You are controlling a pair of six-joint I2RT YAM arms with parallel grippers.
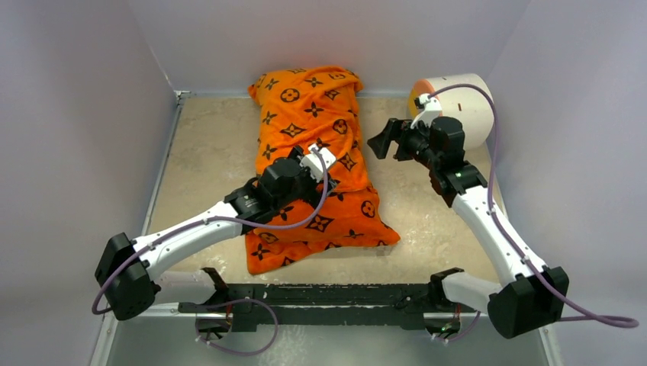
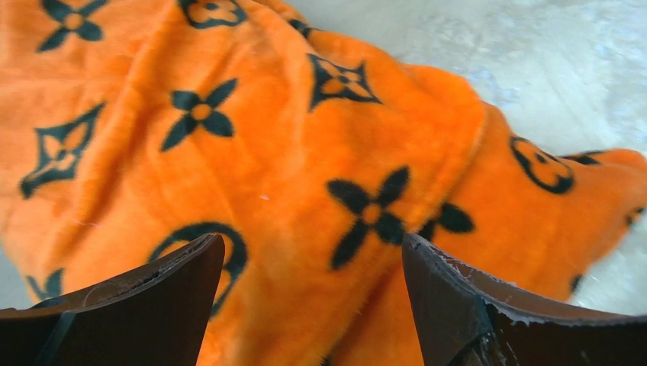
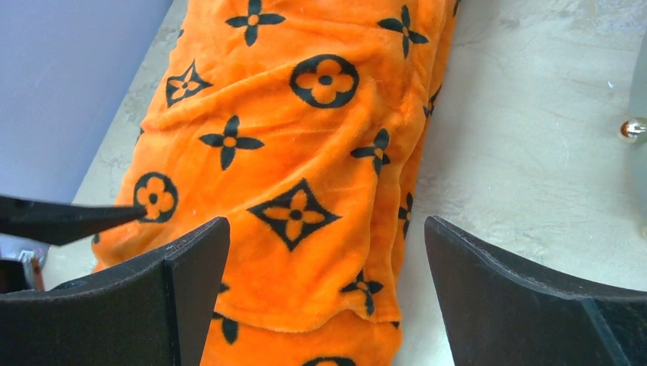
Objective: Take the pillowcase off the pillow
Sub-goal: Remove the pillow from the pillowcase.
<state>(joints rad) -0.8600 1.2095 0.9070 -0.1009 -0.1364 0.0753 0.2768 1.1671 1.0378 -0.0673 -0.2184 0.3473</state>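
Note:
The orange pillowcase (image 1: 317, 114) with black motifs lies lengthwise down the middle of the table, its loose end spread flat near the arms. The pillow is hidden inside it; no white fabric shows. My left gripper (image 1: 319, 149) hovers over the pillowcase's middle. In the left wrist view it is open (image 2: 313, 242) with the orange plush (image 2: 290, 152) between and below the fingers. My right gripper (image 1: 380, 139) is open and empty just right of the pillowcase. In the right wrist view (image 3: 326, 225) it looks down on a folded hem of the fabric (image 3: 305, 152).
A white cylinder with an orange face (image 1: 458, 103) lies at the back right, behind the right wrist. Grey walls close in the beige table (image 1: 206, 152) on the left, back and right. A small metal knob (image 3: 632, 130) shows at the right wrist view's right edge.

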